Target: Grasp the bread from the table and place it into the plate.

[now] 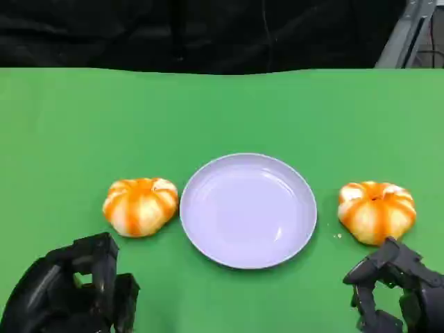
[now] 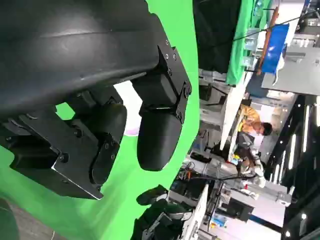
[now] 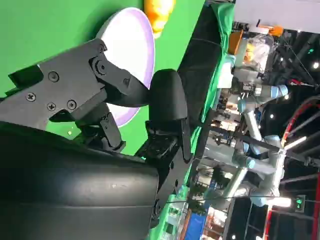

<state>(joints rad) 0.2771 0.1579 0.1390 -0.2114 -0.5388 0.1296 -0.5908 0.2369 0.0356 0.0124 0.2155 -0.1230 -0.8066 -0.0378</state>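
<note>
Robot hands [image 1: 76, 288] above green tabletop [image 1: 222, 111]

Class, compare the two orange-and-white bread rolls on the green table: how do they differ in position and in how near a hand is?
The left bread lies beside the plate's left rim, almost touching it; the right bread sits clear of the right rim. The right hand reaches just below the right bread, while the left hand is farther from the left bread. Both are round, orange-and-white striped, and untouched on the table.

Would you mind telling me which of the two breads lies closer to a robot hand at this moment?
The bread right of the plate: the right robot hand sits just below it, nearly touching. The bread left of the plate has a clear green gap to the left robot hand.
</note>
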